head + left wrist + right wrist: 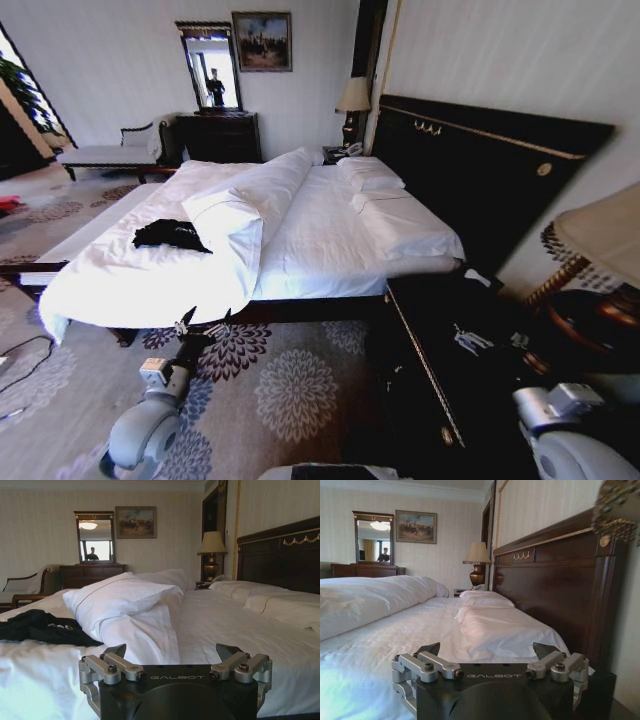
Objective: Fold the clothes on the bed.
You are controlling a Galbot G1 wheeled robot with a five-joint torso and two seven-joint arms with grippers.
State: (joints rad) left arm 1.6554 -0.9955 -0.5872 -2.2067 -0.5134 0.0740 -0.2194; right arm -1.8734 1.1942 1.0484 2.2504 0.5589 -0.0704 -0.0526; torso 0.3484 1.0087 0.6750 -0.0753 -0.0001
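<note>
**Approach stage, shirt untouched**

Bed (330, 235) fills centre. Black T-shirt (170, 235) lies crumpled at 9 o'clock on the duvet. Left gripper (171, 655) and right gripper (487, 652) both wide open, empty, short of the mattress. Next, probably: reach the shirt.

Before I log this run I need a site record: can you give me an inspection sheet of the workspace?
Surface: bed with white sheets, duvet folded back along its middle.
Job's things: black T-shirt lies crumpled on the duvet, unfolded.
Clutter: small pale items on the dark nightstand; cannot tell what.
Grippers: left gripper low at the bed's edge, jaws open, apart from the shirt; right gripper beside the headboard, jaws open, empty.
Cables: dark cable on the carpet.
Surroundings: lamp, mirror, dresser, bench.
</note>
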